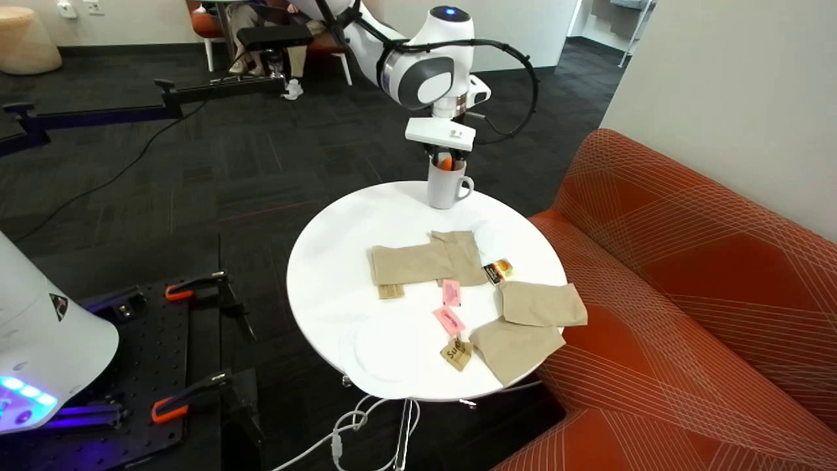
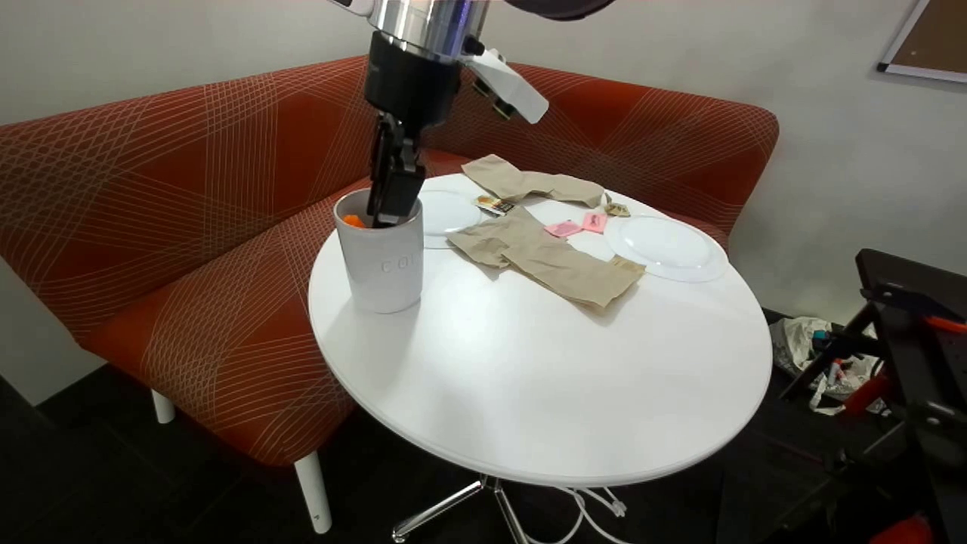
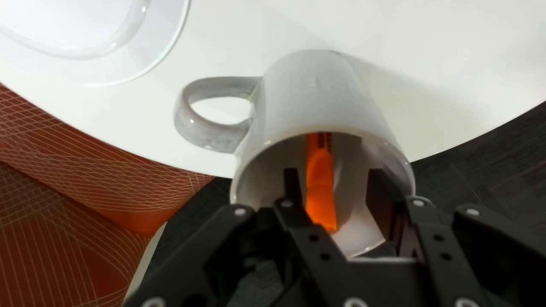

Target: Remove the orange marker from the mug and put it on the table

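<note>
The white mug (image 1: 442, 191) stands upright near the edge of the round white table (image 1: 337, 245); it also shows in an exterior view (image 2: 381, 264) and in the wrist view (image 3: 315, 98). The orange marker (image 3: 320, 187) stands inside the mug, leaning; only its upper part shows, as an orange bit in both exterior views (image 1: 446, 163) (image 2: 353, 221). My gripper (image 3: 332, 177) points down with its fingertips at the mug's mouth, inside the rim. It is open. The marker lies between the two fingers, nearer the left one in the wrist view, with a gap to the right one.
Tan napkins (image 1: 412, 263), pink packets (image 1: 451, 292) and small brown packets (image 1: 457, 353) lie on the table. Clear plates (image 2: 665, 245) rest there too; one (image 3: 166, 38) is near the mug. An orange-red sofa (image 1: 608, 366) borders the table. The mug's handle (image 3: 213, 140) sticks out sideways.
</note>
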`<state>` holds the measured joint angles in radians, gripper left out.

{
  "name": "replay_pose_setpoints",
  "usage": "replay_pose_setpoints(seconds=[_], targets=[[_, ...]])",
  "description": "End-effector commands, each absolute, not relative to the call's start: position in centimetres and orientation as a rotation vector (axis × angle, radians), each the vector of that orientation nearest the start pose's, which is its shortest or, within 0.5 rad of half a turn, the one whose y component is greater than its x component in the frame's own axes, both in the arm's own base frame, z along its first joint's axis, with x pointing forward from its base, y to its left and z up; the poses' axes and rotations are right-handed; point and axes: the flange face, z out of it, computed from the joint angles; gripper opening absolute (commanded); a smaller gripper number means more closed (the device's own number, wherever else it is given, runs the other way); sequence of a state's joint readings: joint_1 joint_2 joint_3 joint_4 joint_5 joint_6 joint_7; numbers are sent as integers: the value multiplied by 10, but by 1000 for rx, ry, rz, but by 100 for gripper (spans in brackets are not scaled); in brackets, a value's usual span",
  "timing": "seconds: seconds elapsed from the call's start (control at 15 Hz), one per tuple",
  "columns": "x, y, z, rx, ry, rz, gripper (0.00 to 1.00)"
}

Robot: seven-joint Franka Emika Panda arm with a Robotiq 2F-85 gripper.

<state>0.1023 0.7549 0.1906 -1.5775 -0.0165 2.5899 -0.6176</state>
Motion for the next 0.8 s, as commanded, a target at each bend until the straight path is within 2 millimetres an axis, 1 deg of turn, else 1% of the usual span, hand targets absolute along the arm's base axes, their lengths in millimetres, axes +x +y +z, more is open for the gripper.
replay_pose_setpoints(seconds=[0.0,0.6,0.67,0.73], targets=[[710,192,226,-2772,-1234,-425,46],[720,193,217,-2757,-1214,-455,46],[721,193,216,-2756,-1213,-458,44],[721,193,215,-2755,-1211,-459,24]])
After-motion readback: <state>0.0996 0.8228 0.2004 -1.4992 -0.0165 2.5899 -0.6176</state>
